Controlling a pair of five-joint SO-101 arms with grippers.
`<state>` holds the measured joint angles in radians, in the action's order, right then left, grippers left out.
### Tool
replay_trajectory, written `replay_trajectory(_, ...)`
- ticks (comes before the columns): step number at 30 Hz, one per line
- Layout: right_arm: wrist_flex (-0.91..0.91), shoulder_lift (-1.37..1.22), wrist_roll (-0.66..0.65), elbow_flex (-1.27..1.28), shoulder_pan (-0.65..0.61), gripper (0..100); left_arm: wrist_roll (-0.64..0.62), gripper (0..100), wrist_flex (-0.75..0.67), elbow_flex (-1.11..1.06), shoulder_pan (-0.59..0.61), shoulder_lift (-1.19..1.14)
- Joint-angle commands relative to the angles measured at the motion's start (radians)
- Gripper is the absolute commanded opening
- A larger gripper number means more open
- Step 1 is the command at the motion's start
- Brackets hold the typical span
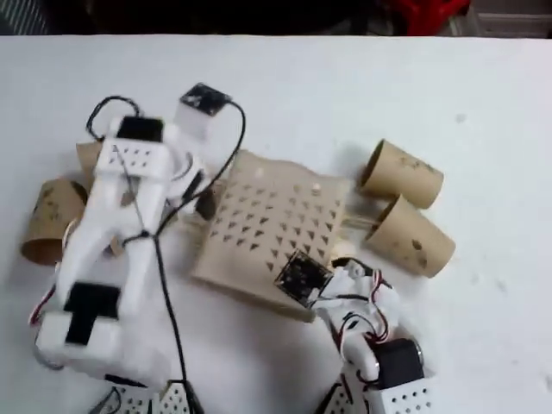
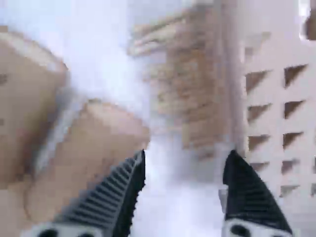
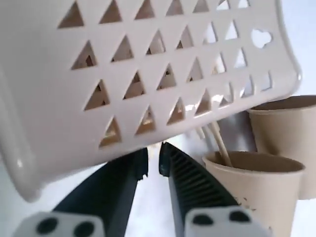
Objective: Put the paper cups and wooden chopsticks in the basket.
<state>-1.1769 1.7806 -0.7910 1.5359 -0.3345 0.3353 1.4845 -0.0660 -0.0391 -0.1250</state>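
The basket [image 1: 274, 226] lay tipped over in the middle of the worktop [image 1: 483, 95]. Paper cups [image 1: 402, 173] lay on their sides at both flanks, and wooden chopsticks [image 1: 360, 222] poked out between the basket and the pair on the right arm's side. The left end effector [image 2: 183, 190] hung spread wide beside a cup, empty. The right end effector [image 3: 153, 165] sat almost pinched together, empty, at the basket's wall. The cups looked light and crushable, so I'd take one gently at the rim. The chopsticks looked stiff and thin, best held mid-length.
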Motion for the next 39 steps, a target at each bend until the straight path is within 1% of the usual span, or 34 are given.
replay_trajectory(1,0.076,0.004,0.051,-0.018,0.028,5.8,-0.023,27,0.012,0.146,-0.062,-0.130)
replay_trajectory(5,0.122,-0.024,0.077,-0.075,0.097,5.8,-0.023,27,0.020,0.247,-0.064,-0.205)
replay_trajectory(8,0.127,-0.124,0.094,-0.153,0.150,5.8,-0.023,27,0.020,0.293,-0.064,-0.234)
replay_trajectory(10,0.122,-0.236,0.097,-0.227,0.174,5.7,-0.023,27,0.020,0.310,-0.067,-0.246)
replay_trajectory(13,0.130,-0.438,0.103,-0.328,0.173,5.8,-0.025,27,0.011,0.318,-0.068,-0.246)
replay_trajectory(17,0.196,-0.699,0.201,-0.454,0.136,6.0,-0.025,27,0.018,0.338,-0.064,-0.242)
replay_trajectory(19,0.196,-0.823,0.250,-0.562,0.139,6.1,-0.026,27,0.020,0.344,-0.061,-0.239)
replay_trajectory(22,0.119,-1.024,0.390,-0.809,0.163,7.5,-0.041,27,0.052,0.373,-0.039,-0.239)
replay_trajectory(25,-0.016,-1.257,0.551,-1.106,0.165,12.9,-0.084,27,0.055,0.397,-0.004,-0.239)
replay_trajectory(27,-0.111,-1.409,0.634,-1.306,0.162,16.7,-0.101,27,0.054,0.397,0.013,-0.245)
replay_trajectory(30,-0.237,-1.624,0.761,-1.594,0.162,19.5,-0.126,27,0.040,0.381,0.021,-0.249)
replay_trajectory(33,-0.380,-1.816,0.942,-1.840,0.170,19.4,-0.141,27,-0.008,0.331,0.024,-0.245)
replay_trajectory(35,-0.484,-1.929,1.031,-1.975,0.171,19.7,-0.141,27,-0.044,0.296,0.036,-0.248)
replay_trajectory(37,-0.547,-2.032,1.077,-2.076,0.171,19.7,-0.141,27,-0.097,0.256,0.053,-0.248)
replay_trajectory(39,-0.544,-2.115,1.115,-2.124,0.176,19.7,-0.141,27,-0.140,0.224,0.073,-0.248)
